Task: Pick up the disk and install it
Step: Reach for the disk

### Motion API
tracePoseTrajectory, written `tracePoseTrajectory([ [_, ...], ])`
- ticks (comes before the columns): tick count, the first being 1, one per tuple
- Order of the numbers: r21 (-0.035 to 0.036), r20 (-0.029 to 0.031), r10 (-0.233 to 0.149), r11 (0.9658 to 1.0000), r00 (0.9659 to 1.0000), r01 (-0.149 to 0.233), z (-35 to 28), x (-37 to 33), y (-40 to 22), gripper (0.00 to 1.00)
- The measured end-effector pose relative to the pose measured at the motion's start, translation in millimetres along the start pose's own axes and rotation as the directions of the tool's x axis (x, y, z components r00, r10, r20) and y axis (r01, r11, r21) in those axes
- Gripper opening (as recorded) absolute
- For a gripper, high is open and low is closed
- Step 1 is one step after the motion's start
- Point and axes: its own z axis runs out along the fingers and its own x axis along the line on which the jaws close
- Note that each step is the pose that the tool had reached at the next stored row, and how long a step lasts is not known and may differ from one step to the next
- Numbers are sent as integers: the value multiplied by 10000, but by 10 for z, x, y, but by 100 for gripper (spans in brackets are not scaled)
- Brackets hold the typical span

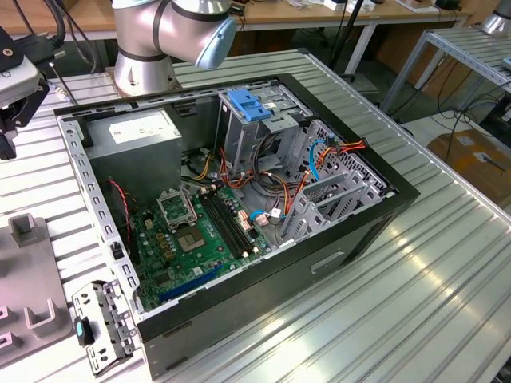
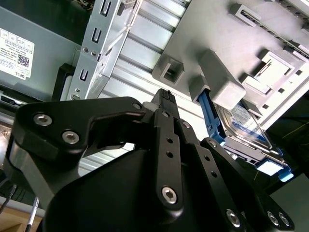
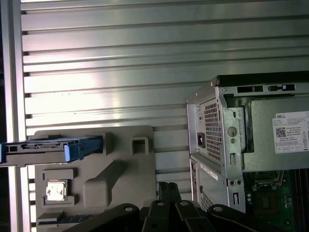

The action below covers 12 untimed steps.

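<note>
**Disk waits in its holder; the pickup step is in hand**

In both wrist views the disk stands on its thin edge in a slot of the grey holder plate. It is along one edge of that plate, on the side away from the computer case. Its blue side rails show at the end nearer the plate's middle. Plate and case both rest on the slotted metal table, near each other but apart.

The gripper hangs over the table just beside the plate's edge that faces the case. It is well clear of the disk and touches nothing. In the first wrist view its fingers are drawn together with nothing between them.

By this layout the task is at its start. The disk is not lifted, and inside the case the drive cage under its blue bracket has yet to receive it.

A grasp from here would call for three things:
- The jaws would have to part wider than the disk's thin body.
- The arm would have to travel across the plate and line up squarely over the disk's upper edge.
- The fingers would have to close on the flat metal faces, not on the plastic rails, which probably have to stay free for the cage.

The slot looks snug, so I judge that a straight pull out of it would matter, as a tilt could jam the disk.
</note>
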Motion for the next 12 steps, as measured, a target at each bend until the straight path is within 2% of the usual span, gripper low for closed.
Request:
tracePoseTrajectory([
  [12,1,-1,0,10000,10000,0,9,29,-2,11],
])
